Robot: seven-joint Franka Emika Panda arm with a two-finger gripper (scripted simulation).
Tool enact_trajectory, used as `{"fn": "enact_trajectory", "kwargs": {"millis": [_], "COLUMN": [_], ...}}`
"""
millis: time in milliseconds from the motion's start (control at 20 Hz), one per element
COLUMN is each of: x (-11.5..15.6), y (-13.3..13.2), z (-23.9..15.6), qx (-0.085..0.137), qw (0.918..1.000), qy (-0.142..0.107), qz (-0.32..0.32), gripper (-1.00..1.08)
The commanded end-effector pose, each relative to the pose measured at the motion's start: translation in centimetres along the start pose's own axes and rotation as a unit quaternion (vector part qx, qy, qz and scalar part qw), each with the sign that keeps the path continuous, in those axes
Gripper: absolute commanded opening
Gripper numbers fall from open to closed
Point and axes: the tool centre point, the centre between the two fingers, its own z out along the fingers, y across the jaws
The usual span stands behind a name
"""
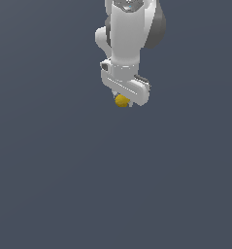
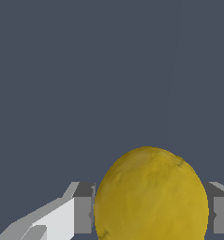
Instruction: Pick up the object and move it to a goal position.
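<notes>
Yellow lemon [image 2: 151, 197] sits clamped in your end effector [image 1: 123, 100]; rounded skin w/ narrow finger contact could slip out.

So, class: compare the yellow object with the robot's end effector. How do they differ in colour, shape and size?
Colour: the object is mustard yellow, while the end effector is white with grey parts. Shape: the object is a rounded, slightly oval ball; the end effector is blocky, with flat fingers. Size: in the exterior view the object is much smaller than the end effector. Shared: they sit together, the object between the fingers.
</notes>
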Motion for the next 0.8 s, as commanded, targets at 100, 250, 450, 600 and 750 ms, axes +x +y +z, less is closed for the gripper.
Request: {"fn": "enact_trajectory", "kwargs": {"millis": [100,250,450,600,750], "x": [-0.5,-0.8,-1.1,-1.3,-1.3], "y": [1.4,2.1,2.8,3.2,3.4], "z": [-4.4,-6.8,-9.5,-11.0,-12.0], "qx": [0.000,0.000,0.000,0.000,0.000], "qw": [1.0000,1.0000,1.0000,1.0000,1.0000], "qy": [0.000,0.001,0.001,0.000,0.000], "qz": [0.000,0.000,0.000,0.000,0.000], "gripper": [-1.00,-1.00,-1.00,-1.00,-1.00]}}
